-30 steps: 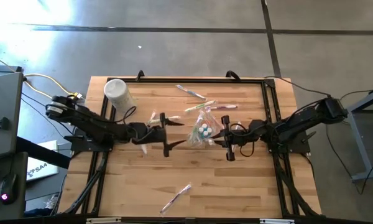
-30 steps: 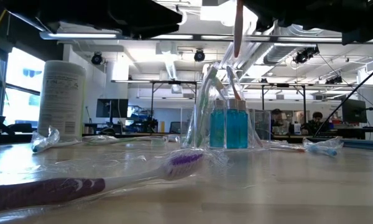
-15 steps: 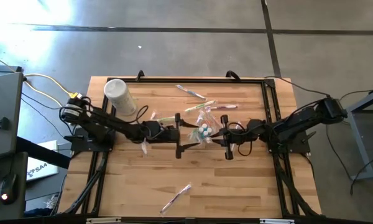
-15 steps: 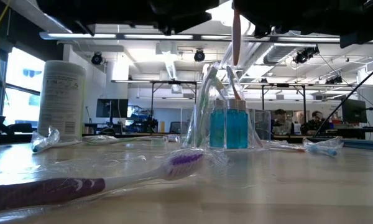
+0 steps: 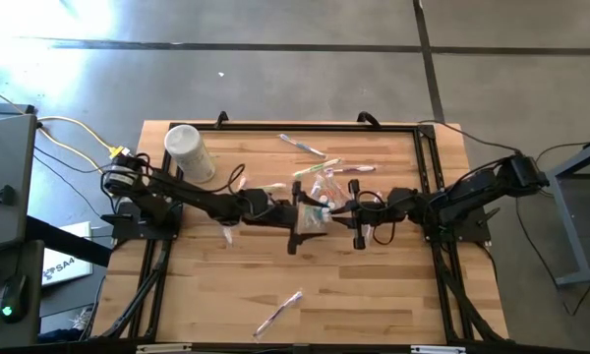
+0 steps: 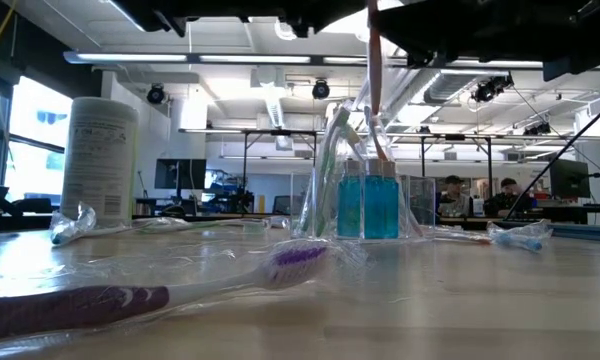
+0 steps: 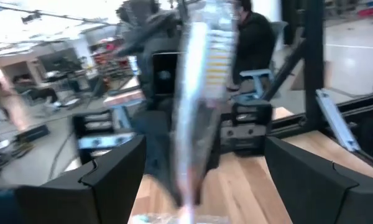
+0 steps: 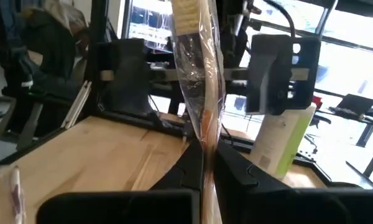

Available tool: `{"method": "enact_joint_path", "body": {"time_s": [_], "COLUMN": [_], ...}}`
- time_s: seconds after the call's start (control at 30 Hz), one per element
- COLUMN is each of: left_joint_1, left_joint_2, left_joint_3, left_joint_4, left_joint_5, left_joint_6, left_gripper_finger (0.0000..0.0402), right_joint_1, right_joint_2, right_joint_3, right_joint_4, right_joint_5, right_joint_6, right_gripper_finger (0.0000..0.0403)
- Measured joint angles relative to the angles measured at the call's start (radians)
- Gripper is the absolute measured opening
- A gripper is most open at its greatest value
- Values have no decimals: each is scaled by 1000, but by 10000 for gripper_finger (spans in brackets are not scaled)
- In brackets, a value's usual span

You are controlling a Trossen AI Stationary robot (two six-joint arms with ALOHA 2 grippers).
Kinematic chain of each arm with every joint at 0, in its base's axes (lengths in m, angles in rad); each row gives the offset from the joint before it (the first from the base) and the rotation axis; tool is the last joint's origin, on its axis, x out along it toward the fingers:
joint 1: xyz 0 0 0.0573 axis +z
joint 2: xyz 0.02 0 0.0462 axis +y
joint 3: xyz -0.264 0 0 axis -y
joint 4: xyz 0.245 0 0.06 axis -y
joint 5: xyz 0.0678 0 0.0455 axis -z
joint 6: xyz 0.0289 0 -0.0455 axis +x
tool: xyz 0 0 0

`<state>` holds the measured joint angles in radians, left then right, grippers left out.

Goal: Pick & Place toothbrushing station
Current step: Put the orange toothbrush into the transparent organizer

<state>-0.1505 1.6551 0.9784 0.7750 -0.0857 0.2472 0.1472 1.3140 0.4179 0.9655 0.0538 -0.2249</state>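
Near edge of the table (image 5: 374, 295), 6 o'clock: one wrapped toothbrush (image 5: 278, 314), untouched. Centre: toothbrushing station (image 5: 317, 209), clear holder with blue-capped bottles. Left gripper (image 5: 297, 213) sits at its 9 o'clock side, fingers wide open around the brush the right gripper holds, not yet closed. Right gripper (image 5: 356, 216) at its 3 o'clock, fingers clamped on an orange wrapped brush (image 8: 198, 93) held upright. Step: probably handing that brush to the left gripper; the high view is too cluttered to be sure. Next: close the left gripper on it. Far corner, 10 o'clock: white tub (image 5: 188, 151).
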Motion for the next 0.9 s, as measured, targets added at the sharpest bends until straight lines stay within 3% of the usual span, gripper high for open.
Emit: {"method": "enact_joint_path", "body": {"time_s": [0.57,0.73,0.9], "left_joint_1": [0,0,0], "left_joint_2": [42,42,42], "left_joint_3": [65,65,65], "left_joint_4": [-68,-69,-77], "left_joint_5": [-11,-11,-11], "left_joint_6": [10,15,18], "left_gripper_finger": [314,267,184], "right_joint_1": [1,1,1], "right_joint_2": [1,1,1], "right_joint_3": [0,0,0], "right_joint_4": [-36,-38,-42], "right_joint_5": [0,-1,-1], "right_joint_6": [17,18,19], "right_gripper_finger": [9,9,9]}}
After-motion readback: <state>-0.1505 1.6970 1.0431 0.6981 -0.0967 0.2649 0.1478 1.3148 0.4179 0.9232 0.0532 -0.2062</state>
